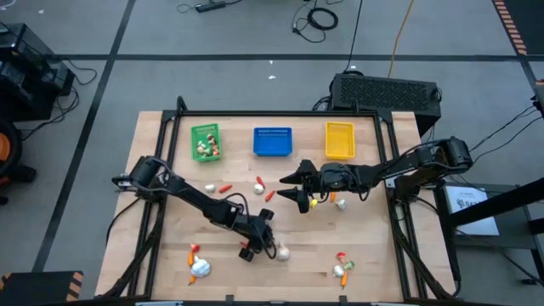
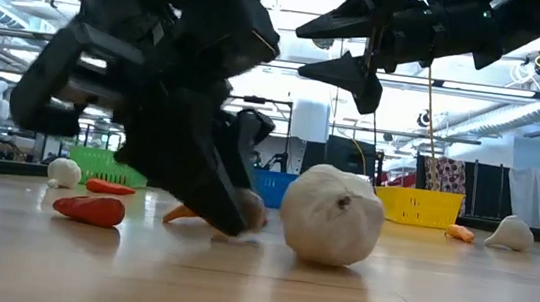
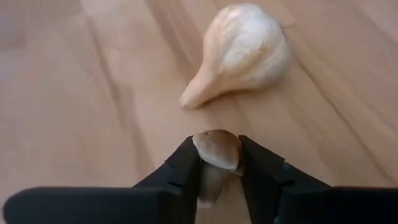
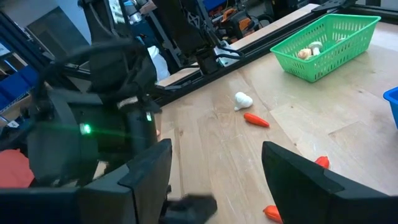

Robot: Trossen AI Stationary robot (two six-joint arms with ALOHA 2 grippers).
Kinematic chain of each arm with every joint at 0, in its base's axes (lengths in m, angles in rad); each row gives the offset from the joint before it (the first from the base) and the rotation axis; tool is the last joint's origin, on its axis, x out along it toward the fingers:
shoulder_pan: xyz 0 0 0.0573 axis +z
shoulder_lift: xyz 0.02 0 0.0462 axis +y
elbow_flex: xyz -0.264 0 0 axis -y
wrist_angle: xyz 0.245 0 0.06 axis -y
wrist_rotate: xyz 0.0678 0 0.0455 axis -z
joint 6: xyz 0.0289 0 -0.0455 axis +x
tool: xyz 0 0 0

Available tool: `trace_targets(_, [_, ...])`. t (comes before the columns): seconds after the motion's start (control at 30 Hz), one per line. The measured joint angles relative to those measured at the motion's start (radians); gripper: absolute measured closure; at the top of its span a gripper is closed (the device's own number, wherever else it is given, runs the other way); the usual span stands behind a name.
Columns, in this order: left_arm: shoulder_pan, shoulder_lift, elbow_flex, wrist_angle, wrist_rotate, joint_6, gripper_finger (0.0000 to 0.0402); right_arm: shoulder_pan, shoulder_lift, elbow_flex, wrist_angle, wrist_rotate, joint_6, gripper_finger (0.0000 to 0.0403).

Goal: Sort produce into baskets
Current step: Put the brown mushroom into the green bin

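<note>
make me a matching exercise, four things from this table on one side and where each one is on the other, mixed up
Things:
1. mushroom
2. garlic bulb
3. green basket
4. right gripper

Places:
A. at the far edge of the table, left of the blue basket
B. hovering above the table's middle, fingers apart
C. between the left gripper's fingers
D. lying on the wood just beyond the left gripper

Pairs: 1-C, 2-D, 3-A, 4-B
</note>
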Motion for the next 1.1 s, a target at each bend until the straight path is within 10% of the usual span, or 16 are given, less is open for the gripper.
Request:
trace_targets(0.23, [0.035, -0.262, 0.002, -0.332, -0.05, 0.002, 0.0309, 0.0, 0.0, 0.0, -0.009, 0.0, 0.0, 0.0163])
trace_targets(0.6, [0.185, -0.758, -0.058, -0.836, -0.489, 0.002, 0.0309, 0.0, 0.0, 0.0, -0.008, -0.001, 0.0, 0.0163])
trace_targets(1.1, [0.719, -0.995, -0.368, -0.732, -0.583, 0.027, 0.0308, -0.012, 0.0, 0.0, -0.006, 0.0, 0.0, 0.0163])
